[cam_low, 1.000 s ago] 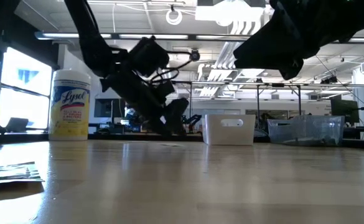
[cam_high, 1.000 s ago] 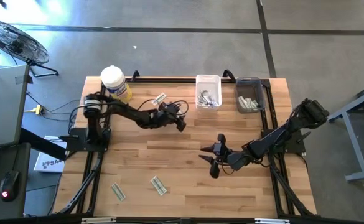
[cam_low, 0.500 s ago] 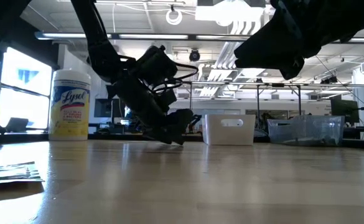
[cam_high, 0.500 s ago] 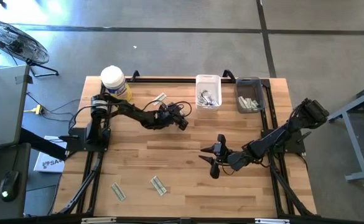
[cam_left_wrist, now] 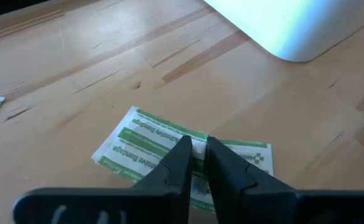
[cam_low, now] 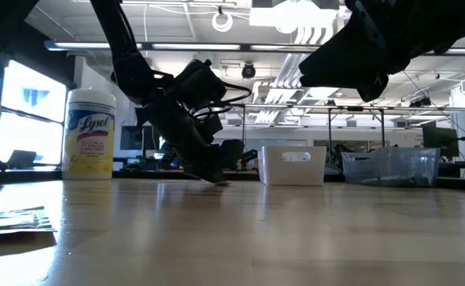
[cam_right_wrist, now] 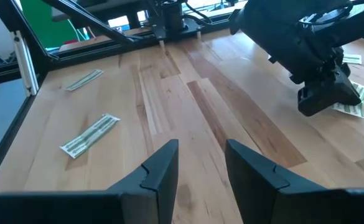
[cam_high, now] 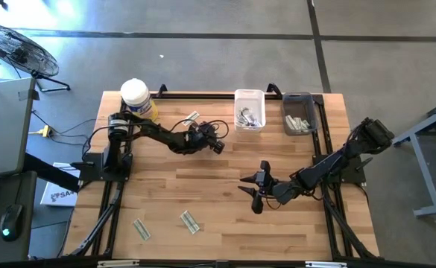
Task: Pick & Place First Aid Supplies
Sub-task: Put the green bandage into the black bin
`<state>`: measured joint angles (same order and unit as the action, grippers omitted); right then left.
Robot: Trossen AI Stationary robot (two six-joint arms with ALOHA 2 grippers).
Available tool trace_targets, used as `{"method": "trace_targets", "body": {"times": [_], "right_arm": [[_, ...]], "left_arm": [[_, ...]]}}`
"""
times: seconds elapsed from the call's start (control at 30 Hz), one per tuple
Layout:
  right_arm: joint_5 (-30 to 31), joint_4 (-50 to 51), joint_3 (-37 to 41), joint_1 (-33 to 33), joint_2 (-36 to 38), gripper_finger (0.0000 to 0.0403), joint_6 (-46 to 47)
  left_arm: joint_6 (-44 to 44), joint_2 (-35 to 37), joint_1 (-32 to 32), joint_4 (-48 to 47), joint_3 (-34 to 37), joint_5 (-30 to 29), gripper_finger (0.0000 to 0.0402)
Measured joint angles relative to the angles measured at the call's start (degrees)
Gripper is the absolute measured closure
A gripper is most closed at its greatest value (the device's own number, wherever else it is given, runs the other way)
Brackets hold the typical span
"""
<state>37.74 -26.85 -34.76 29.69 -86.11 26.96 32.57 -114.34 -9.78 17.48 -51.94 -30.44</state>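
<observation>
High view, upper centre: a white rectangular bin [cam_high: 250,109] holds silvery packets; beside it a grey bin [cam_high: 298,113] holds green strips. The left gripper [cam_left_wrist: 197,155] is pinched on a flat green-and-white bandage packet [cam_left_wrist: 145,140] lying on the wood-plank table [cam_high: 225,216]. The right gripper [cam_right_wrist: 199,163] hangs parted, mid-frame.

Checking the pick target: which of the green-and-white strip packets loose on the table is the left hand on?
The packet near the white bin, under the left hand, whose fingers are shut on it. The three others lie untouched, two toward the table's front edge and one behind the left arm.
</observation>
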Motion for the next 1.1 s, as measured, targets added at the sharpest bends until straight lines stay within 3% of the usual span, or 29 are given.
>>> {"method": "trace_targets", "body": {"times": [0.17,0.57,0.73,1.1], "right_arm": [[-0.1,0.1,0.0,0.0,0.0,0.0277,0.0],[-0.1,1.1,0.0,0.0,0.0,0.0277,1.3],[0.0,1.3,0.0,0.0,0.0,0.0277,1.3],[0.2,1.8,0.0,0.0,0.0,0.0277,1.5]], "left_arm": [[-1.5,1.1,0.0,0.9,0.2,0.8,0.034],[-3.5,1.7,0.1,2.3,0.2,6.7,0.0208],[-3.4,2.6,1.3,0.8,0.2,6.7,0.02],[-2.4,5.4,7.6,-3.2,0.2,-4.0,0.0199]]}}
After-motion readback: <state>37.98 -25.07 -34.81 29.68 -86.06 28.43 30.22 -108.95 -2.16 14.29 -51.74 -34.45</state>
